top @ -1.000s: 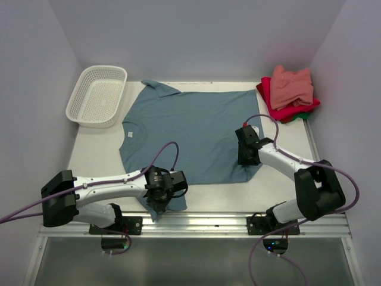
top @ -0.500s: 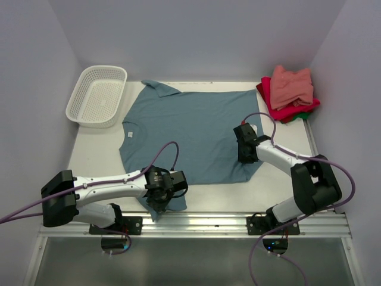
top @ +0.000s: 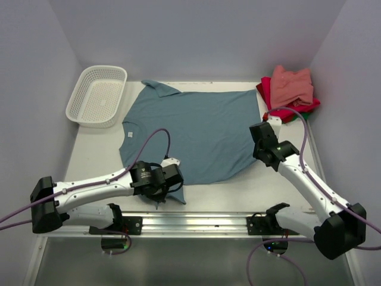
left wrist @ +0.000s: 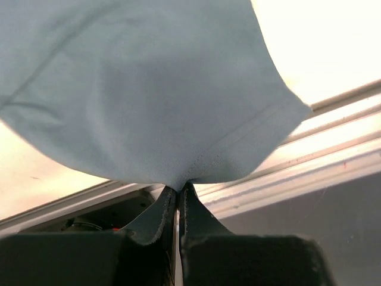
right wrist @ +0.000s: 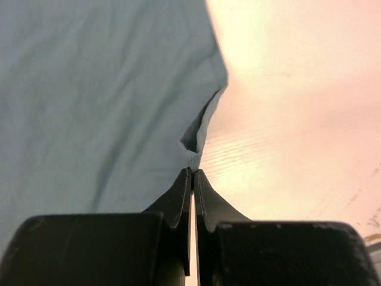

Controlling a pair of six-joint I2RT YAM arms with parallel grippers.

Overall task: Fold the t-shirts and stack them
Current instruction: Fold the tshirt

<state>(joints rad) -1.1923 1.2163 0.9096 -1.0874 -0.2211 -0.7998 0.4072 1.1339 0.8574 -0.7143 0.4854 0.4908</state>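
Top external view showed the teal t-shirt point(top: 190, 131) spread flat across the middle of the desk point(top: 95, 156), collar toward the left and bottom hem toward the right. The left tool point(top: 161, 196) was at the near sleeve, close to the front edge of the desk. The right tool point(top: 259, 154) was at the near right corner of the hem.

Left wrist view showed the left tool point(left wrist: 178, 189) clamped on the stitched sleeve hem of the teal t-shirt point(left wrist: 149, 89), both fingers pressed together on the cloth. The fabric hung raised in front of the camera, with the metal rail point(left wrist: 333, 161) at the desk front behind it.

Right wrist view showed the right tool point(right wrist: 193, 173) closed on a small pinch of the edge of the teal t-shirt point(right wrist: 101, 89), which folded up slightly at the grip. Bare desk point(right wrist: 286, 119) lay just beside it.

At the far right corner, a salmon-pink shirt point(top: 292, 85) lay on top of a red shirt point(top: 278, 111), with a green shirt point(top: 304, 115) showing underneath. A white mesh basket point(top: 98, 95) stood at the far left corner, near the collar.
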